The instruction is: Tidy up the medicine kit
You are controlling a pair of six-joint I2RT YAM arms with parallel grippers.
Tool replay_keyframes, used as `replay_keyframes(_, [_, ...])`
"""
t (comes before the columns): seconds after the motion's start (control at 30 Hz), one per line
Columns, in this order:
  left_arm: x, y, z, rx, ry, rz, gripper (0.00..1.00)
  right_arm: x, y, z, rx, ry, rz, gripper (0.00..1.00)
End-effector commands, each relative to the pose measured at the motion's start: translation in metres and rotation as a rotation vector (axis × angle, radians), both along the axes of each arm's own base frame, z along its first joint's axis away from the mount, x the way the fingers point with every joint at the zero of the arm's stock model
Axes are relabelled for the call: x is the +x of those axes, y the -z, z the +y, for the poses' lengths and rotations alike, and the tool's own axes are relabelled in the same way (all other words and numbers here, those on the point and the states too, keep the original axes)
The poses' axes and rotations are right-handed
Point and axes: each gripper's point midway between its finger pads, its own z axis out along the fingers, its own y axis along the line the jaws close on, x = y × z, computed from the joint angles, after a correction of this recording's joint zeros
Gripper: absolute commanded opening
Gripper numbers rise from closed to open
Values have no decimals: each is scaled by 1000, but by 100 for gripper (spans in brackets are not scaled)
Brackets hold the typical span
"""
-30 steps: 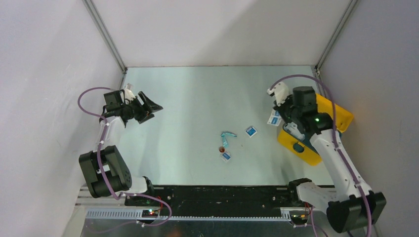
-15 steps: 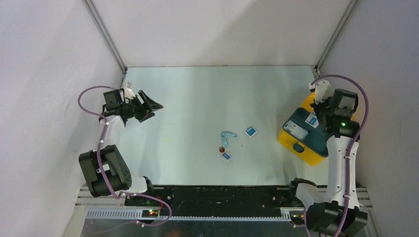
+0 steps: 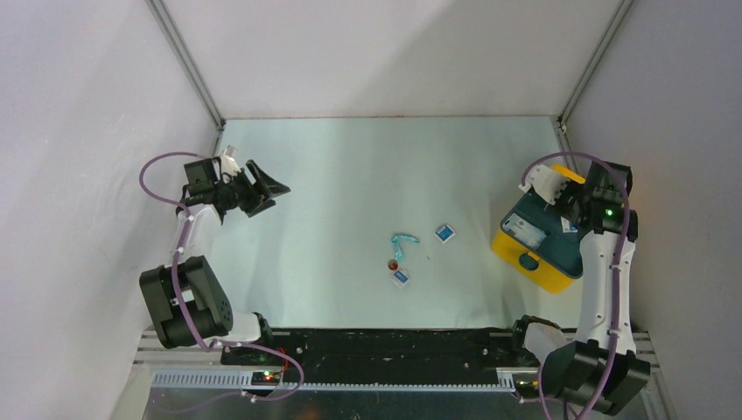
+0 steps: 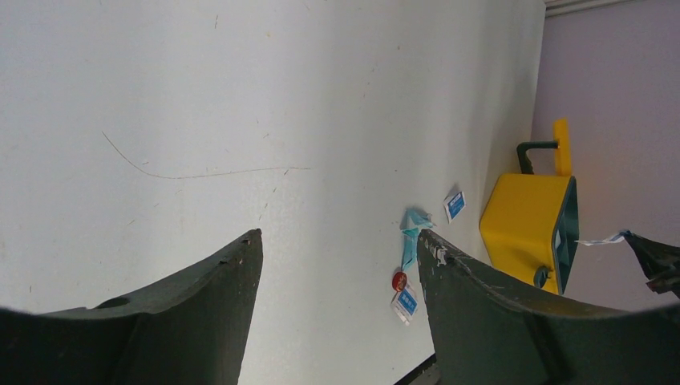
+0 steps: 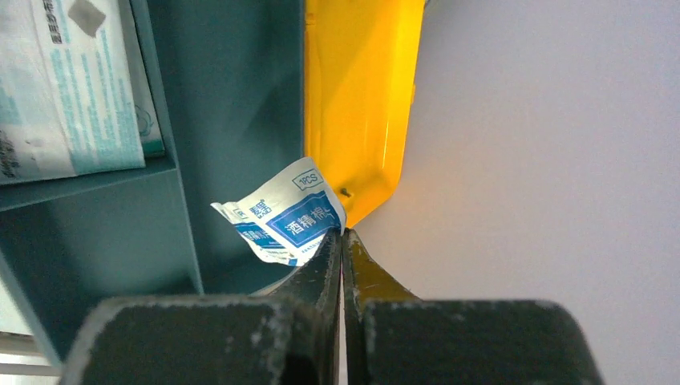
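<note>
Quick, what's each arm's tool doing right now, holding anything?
Left tool: open, holding nothing.
Right tool: closed on a white-and-blue packet over the medicine kit.

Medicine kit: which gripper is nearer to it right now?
Right. The right gripper hangs over the open medicine kit, shut on a packet; the left gripper, open, is far across the table.

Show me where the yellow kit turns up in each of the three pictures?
Top external: the kit sits at the table's right edge, lid open.
Left wrist: the kit is at far right, seen side-on.
Right wrist: the kit fills the upper left, its yellow lid at top centre.
Shared landmark: the blue-and-white packet pinched in the right gripper, above the kit.
</note>
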Motion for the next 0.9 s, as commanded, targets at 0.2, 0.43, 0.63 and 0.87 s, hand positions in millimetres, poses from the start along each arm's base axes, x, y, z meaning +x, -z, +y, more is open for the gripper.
replay_keyframes(0.2, [3, -31, -6, 5, 42, -103, 75, 21, 18, -5, -218, -201, 140, 0])
replay_keyframes(0.43, [4, -28, -7, -7, 48, -92, 75, 35, 46, -4, -316, -220, 164, 0])
replay_keyframes(0.63, [5, -28, -6, -8, 46, -89, 75, 44, 59, 11, -289, -219, 163, 8])
replay_keyframes(0.87, [5, -28, -6, -3, 43, -91, 75, 60, 44, 22, -283, -204, 67, 29])
